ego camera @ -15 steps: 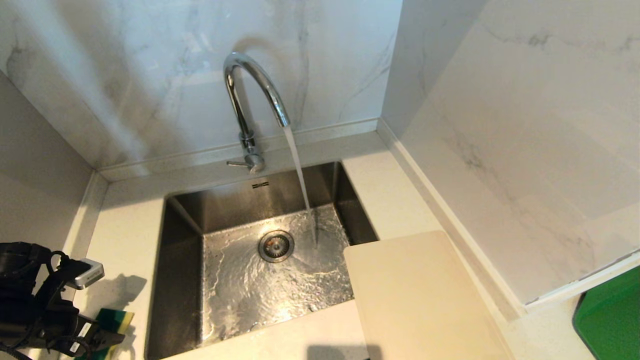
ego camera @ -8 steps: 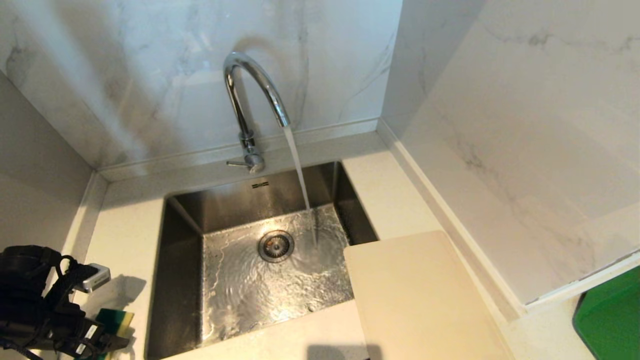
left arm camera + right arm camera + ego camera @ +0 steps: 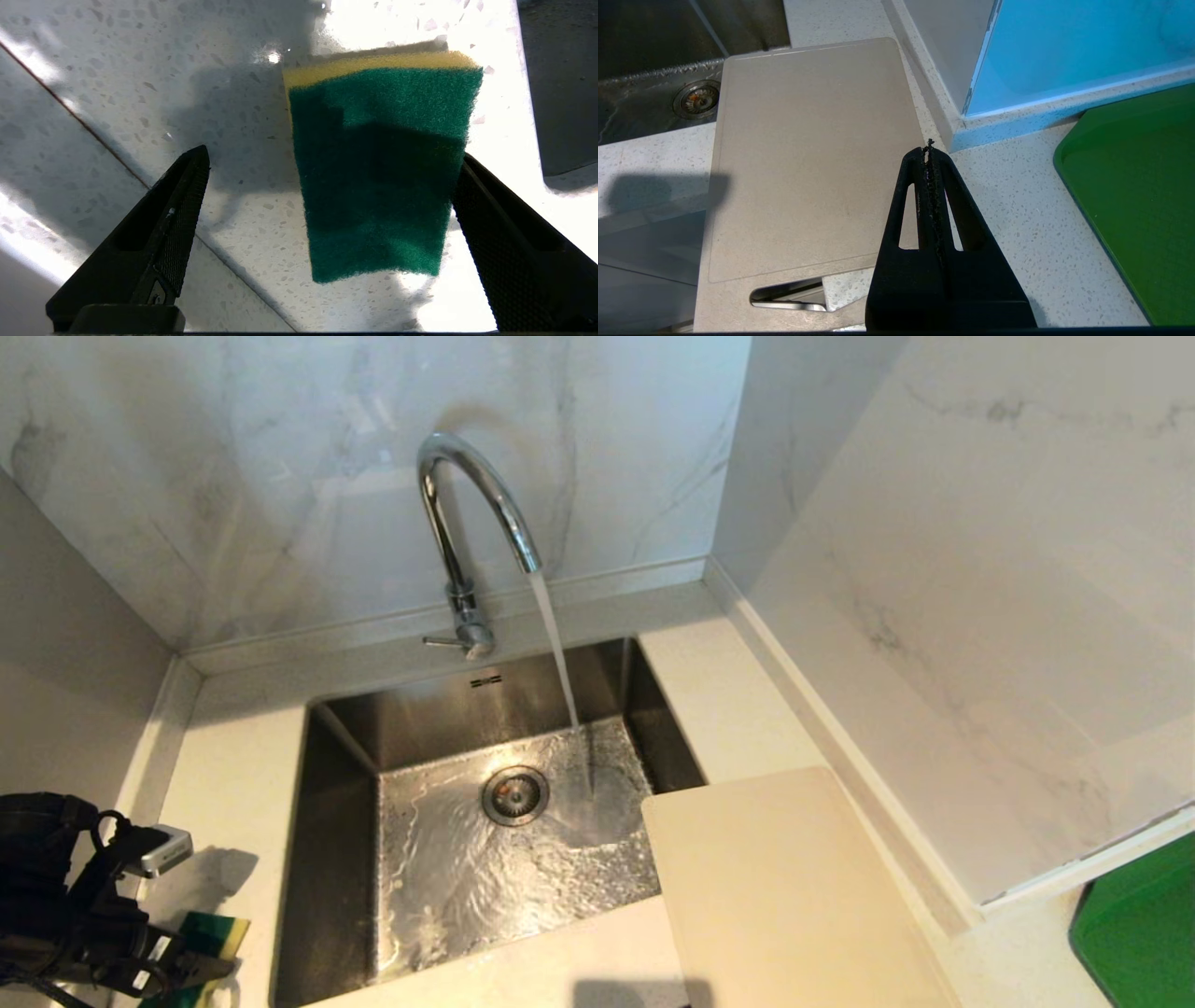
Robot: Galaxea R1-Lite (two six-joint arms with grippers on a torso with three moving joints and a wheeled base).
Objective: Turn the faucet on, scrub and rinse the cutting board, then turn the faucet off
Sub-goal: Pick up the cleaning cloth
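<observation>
At the near left edge of the desk (image 3: 233,775), the left gripper (image 3: 327,205) hung over a green-and-yellow sponge (image 3: 380,172), its jaws spread wide with one finger (image 3: 173,219) well off to one side and the other right beside the sponge's edge; nothing was gripped yet. Over the last second this arm had dipped slightly toward the sponge, a sign that it was lining up to pick up the scrubber. The right gripper (image 3: 930,158) sat parked with its jaws pressed together and empty, hovering over the near right part of the desk beside the cutting board (image 3: 784,896). The board lay flat on the desk at the near right, one far corner jutting over the rim of the sink (image 3: 299,821), its handle slot toward the robot. A green tray (image 3: 1139,933) showed at the far right edge. Farther back, water ran in a steady stream from the faucet (image 3: 467,513) into the sink basin, landing just beyond the board and swirling toward the drain, as it had a second ago. So the tap step looked done; scrubbing, rinsing and shutting off were left.
</observation>
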